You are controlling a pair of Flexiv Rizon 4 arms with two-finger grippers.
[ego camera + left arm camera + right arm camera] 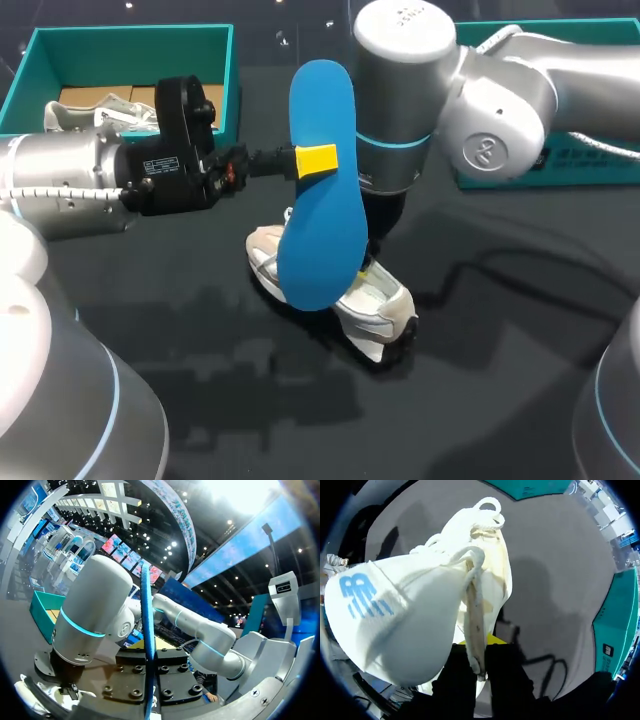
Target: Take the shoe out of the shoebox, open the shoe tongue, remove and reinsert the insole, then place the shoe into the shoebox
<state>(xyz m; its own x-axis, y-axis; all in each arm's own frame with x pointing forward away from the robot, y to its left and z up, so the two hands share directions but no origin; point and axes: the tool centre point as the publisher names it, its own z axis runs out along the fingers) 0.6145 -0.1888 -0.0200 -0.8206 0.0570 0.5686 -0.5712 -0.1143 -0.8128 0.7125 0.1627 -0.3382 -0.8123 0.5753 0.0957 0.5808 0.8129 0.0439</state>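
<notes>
Two hands, both clamped. My left hand [316, 160] pinches the blue insole [318, 230] in its upper part and holds it upright in the centre of the frame, overlapping the white shoe [385, 312]. The shoe lies on the black table [500, 390], just below centre. My right hand [479, 647] comes down behind the insole and grips a strip of the shoe's upper between its fingers. The teal shoebox [28, 70] sits at the upper left, well apart from the shoe.
</notes>
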